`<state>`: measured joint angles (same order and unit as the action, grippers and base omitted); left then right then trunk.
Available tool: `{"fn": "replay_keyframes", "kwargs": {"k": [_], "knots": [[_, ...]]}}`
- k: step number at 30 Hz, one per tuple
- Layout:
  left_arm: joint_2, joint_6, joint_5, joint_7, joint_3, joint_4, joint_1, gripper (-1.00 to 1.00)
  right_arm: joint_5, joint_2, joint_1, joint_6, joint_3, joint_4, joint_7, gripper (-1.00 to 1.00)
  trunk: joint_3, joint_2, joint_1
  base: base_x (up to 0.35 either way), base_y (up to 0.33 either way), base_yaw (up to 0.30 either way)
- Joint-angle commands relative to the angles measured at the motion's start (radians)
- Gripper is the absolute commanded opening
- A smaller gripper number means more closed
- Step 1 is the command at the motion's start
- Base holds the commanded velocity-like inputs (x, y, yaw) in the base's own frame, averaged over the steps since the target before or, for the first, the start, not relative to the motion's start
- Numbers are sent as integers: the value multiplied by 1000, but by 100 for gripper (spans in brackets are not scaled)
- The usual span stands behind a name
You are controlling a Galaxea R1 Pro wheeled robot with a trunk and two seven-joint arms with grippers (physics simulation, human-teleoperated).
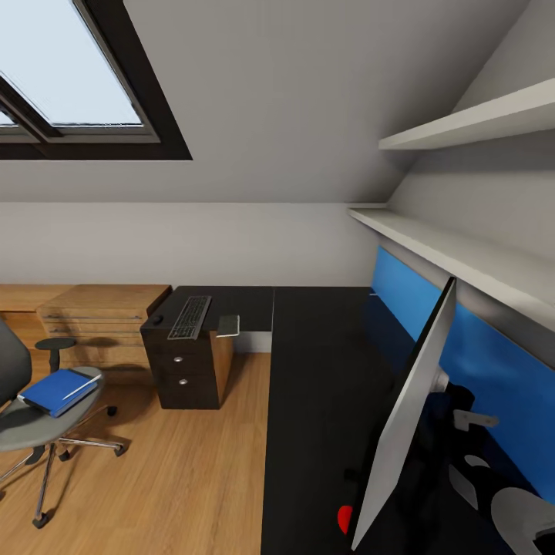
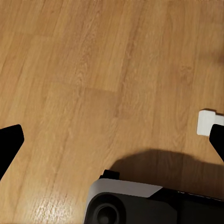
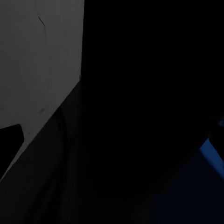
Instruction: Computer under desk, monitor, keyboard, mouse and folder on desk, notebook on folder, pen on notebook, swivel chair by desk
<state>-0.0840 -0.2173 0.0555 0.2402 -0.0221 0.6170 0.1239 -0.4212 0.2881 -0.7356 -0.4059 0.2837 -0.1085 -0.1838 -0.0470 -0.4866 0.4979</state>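
Note:
The black-topped desk runs from the drawer unit to the near right. On its far left wing lie the keyboard, the mouse to its left, and the small notebook to its right at the desk's edge. The monitor stands edge-on at the near right, silver back towards the blue wall panel. The swivel chair at the left carries the blue folder with the white pen on it. My left gripper hangs open over the wood floor. My right gripper is open close behind the monitor. The computer is out of view.
A black drawer unit stands under the desk's left wing, with a low light-wood shelf unit beside it. A blue wall panel and two white shelves line the right wall. Wood floor lies between chair and desk.

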Motion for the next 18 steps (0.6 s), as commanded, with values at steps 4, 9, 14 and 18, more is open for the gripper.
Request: {"fn": "replay_keyframes", "kwargs": {"k": [4,9,14,18], "knots": [[1,-2,6,4,-2,1,0,100,-7,0,-1,34,8,0,-4,100,-2,-2,1,0,0,0],[1,-2,6,4,-2,1,0,100,-7,0,-1,41,8,0,-4,100,-2,-2,1,0,0,0],[1,-2,6,4,-2,1,0,100,-7,0,-1,69,8,-1,-5,100,-2,-2,1,0,0,0],[1,-2,6,4,-2,1,0,100,-8,0,-1,112,7,-5,-5,100,-2,-2,1,0,0,0]]}}
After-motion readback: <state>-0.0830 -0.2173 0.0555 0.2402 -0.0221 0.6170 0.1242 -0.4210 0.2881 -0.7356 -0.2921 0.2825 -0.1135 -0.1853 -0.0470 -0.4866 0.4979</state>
